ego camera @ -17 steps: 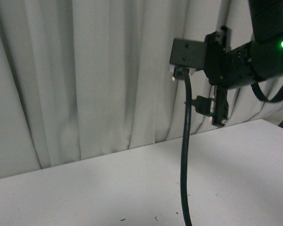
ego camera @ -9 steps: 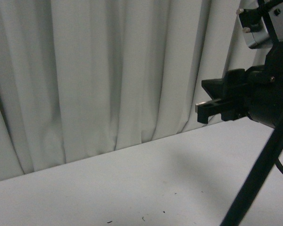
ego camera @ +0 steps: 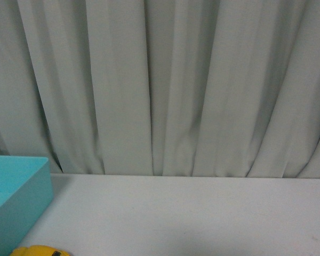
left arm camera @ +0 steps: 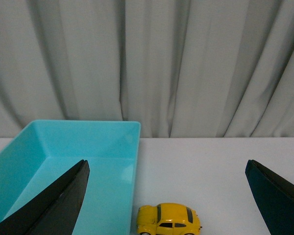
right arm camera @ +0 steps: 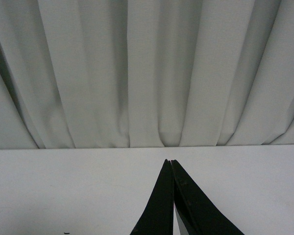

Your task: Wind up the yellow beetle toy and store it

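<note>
So, going camera by camera. Front view: mostly a pale curtain (ego camera: 160,85) and the white surface (ego camera: 202,213). At the left edge there's a corner of a turquoise bin (ego camera: 16,181), and right at the bottom of the shot, just beside the bin, you can barely see the roof of the yellow beetle toy (ego camera: 40,250). Neither arm shows up here.

Left wrist view is the useful one. The left gripper (left arm camera: 165,164) is spread wide with nothing in it, and both dark fingers sit out at the sides of the shot. The beetle sits on its wheels on the surface, side-on to the camera, just outside the bin's near corner. I can't tell if it's actually touching the wall. From what shows, the bin looks empty.

Right wrist view: the right gripper (right arm camera: 170,166) is pinched together with nothing between the fingers, pointing out over bare surface toward the curtain. No toy or bin in that shot.

Progress-wise, I'd say we're basically at the start. Nobody's got hold of the car, so picking it up, winding it and dropping it into the bin (my guess for the "store" part) are all left to do.
</note>
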{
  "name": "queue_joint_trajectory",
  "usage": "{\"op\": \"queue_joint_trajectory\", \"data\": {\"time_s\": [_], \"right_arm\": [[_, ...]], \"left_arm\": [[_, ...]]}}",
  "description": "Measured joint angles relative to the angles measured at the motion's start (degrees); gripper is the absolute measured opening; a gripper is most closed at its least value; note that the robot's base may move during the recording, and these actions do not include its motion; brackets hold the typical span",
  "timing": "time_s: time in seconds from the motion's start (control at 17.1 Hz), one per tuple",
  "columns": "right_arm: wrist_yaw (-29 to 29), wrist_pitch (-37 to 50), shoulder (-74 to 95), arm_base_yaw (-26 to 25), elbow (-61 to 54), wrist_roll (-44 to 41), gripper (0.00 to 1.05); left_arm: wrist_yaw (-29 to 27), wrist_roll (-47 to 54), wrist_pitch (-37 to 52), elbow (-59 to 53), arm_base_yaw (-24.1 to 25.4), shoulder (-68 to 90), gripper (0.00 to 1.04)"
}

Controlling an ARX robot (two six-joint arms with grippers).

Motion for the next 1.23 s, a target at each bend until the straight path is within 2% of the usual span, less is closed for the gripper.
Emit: {"op": "queue_joint_trajectory", "data": {"time_s": [0.12,0.23,0.58,1.23], "right_arm": [[0.0,-3.3,-4.94,0.0,-1.73,0.0,0.02],[0.0,-1.88,-6.99,0.0,-4.09,0.07,0.02],[0.0,-15.5,-21.05,0.0,-4.83,0.15,0.02],[0.0,-30.12,-36.2,0.0,-4.83,0.15,0.02]], "left_arm": [[-0.02,0.0,0.0,0.0,0.0,0.0,0.98],[0.02,0.0,0.0,0.0,0.0,0.0,0.98],[0.0,0.0,0.0,0.0,0.0,0.0,0.98],[0.0,0.0,0.02,0.0,0.0,0.0,0.98]]}}
